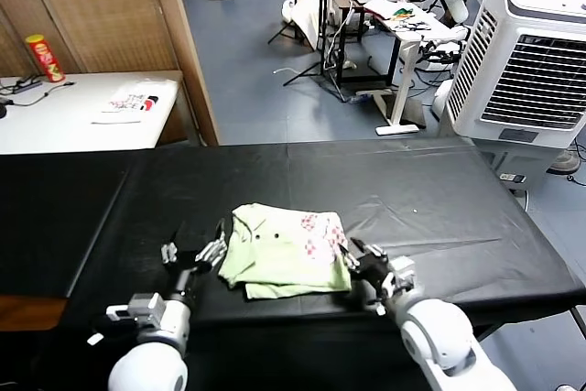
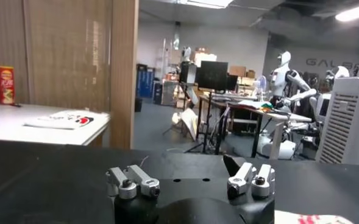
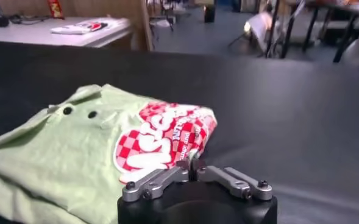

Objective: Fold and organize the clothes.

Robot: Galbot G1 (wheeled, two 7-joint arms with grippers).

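Note:
The clothes are one pale lime-green shirt, folded into a flat packet near the front of the black table. Its dark buttons and red-pink checked patch face up. In the right wrist view the shirt fills the near side and the patch lies just ahead of the fingers. My right gripper sits at the shirt's right edge, its fingertips slightly open and holding no cloth. My left gripper hovers open just left of the shirt, holding nothing.
A white side table at the back left carries a red chips can and a white printed item. A wooden partition stands behind the black table. A white air cooler stands at the far right.

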